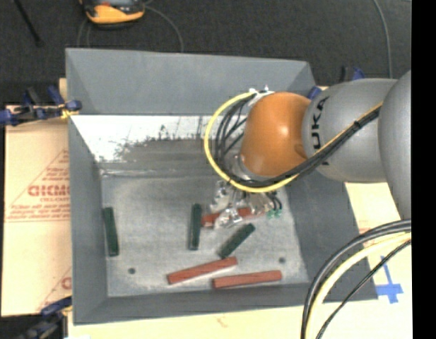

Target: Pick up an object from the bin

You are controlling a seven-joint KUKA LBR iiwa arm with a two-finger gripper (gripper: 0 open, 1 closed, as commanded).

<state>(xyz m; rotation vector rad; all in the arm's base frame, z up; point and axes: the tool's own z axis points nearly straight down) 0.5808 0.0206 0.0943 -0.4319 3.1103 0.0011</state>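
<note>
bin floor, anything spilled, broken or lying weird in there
Nothing stands out. The left green stick, middle green stick, right green stick and two red-brown sticks lie flat and whole on the floor of the bin. A short red-brown piece by the gripper is partly hidden.

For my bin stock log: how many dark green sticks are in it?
3: the left green stick by the wall, the middle green stick mid-floor, the slanted green stick just below the hand. More may hide under the arm.

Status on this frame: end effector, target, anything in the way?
End effector down mid-bin, at a red-brown piece; grasp unconfirmed. Dark green stick close below it in view, second green stick alongside.
</note>
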